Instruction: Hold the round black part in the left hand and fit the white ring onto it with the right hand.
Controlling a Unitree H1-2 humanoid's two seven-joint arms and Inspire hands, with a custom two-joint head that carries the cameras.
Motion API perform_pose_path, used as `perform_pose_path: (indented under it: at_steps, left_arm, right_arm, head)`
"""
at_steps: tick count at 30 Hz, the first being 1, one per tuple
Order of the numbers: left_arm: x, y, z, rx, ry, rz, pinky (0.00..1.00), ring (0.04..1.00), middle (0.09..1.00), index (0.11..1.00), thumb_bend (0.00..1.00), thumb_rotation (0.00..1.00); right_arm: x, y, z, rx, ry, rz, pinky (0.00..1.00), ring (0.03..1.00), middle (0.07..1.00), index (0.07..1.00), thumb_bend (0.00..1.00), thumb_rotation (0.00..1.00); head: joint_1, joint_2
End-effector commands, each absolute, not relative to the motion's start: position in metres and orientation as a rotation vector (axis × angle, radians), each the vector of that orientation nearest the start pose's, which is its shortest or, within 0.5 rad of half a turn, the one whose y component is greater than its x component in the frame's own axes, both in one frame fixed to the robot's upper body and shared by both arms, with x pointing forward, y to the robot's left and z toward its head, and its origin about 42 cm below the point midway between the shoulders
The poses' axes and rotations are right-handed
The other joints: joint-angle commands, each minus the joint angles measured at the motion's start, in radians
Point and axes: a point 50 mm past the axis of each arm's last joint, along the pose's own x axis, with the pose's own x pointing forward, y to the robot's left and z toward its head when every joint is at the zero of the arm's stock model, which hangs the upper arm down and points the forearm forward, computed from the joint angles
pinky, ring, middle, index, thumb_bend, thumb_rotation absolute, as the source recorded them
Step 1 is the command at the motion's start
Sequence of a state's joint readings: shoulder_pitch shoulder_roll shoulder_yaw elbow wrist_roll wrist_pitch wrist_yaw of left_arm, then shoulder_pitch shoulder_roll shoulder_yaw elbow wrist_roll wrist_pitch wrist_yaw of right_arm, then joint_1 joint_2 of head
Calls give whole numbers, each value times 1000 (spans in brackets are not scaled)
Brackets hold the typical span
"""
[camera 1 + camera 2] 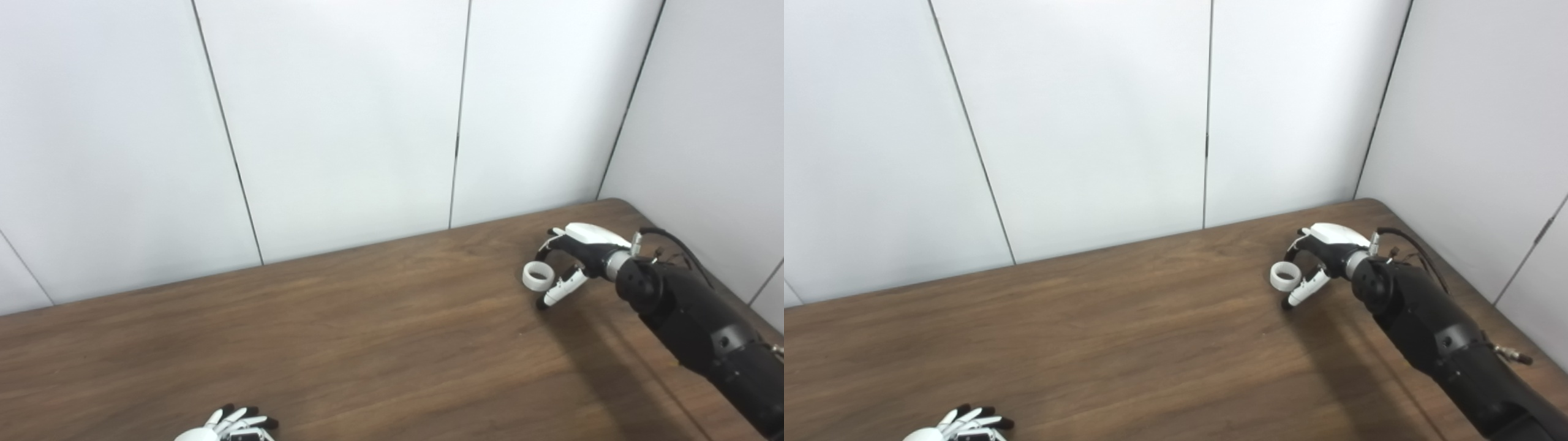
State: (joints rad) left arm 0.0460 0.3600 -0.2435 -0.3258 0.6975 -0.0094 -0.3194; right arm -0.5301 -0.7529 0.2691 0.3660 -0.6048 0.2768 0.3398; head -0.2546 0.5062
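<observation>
At about three o'clock on the brown wood-grain table (pixel 343 343), the right hand (pixel 572 257) curls around the small white plastic ring (pixel 538 275), not yet pinching it between its fingers. The left hand (pixel 236 425) rests at seven o'clock, fingers spread and holding nothing.

My desk (pixel 343 331) is dark wood grain, set into a white-walled corner; my left hand (pixel 236 425) rests near its front edge.
</observation>
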Motion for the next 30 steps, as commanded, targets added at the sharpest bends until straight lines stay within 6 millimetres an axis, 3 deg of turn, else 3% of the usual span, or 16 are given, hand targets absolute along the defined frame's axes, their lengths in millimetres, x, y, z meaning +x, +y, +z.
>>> perform_pose_path:
  at_steps: [1,8,11,13,15,30]
  left_arm:
    - [253,232,162,1053,-224,-477,1000,923,812,481,517,39]
    - [254,232,161,1052,-223,-478,1000,925,812,481,517,40]
    - [254,232,161,1057,-222,-477,1000,926,812,481,517,40]
    - [254,232,161,1058,-222,-477,1000,926,811,481,517,40]
    - [254,232,162,1059,-221,-477,1000,927,812,481,517,40]
    - [255,234,162,1064,-224,-479,1000,927,812,481,517,40]
  right_arm:
    - [426,-429,217,-1383,387,126,1000,1000,991,692,869,334]
    - [423,-428,215,-1420,338,73,1000,1000,949,645,821,291]
    - [423,-427,212,-1440,305,43,969,1000,923,604,786,205]
    - [423,-427,211,-1443,282,27,973,1000,916,514,577,154]
    - [423,-425,210,-1438,258,12,976,999,909,494,537,142]
    - [420,-423,199,-1408,164,-31,977,974,881,479,524,129]
  head:
    - [0,0]
    - [2,-2]
    - [2,-2]
    - [3,-1]
    - [3,-1]
    - [0,1]
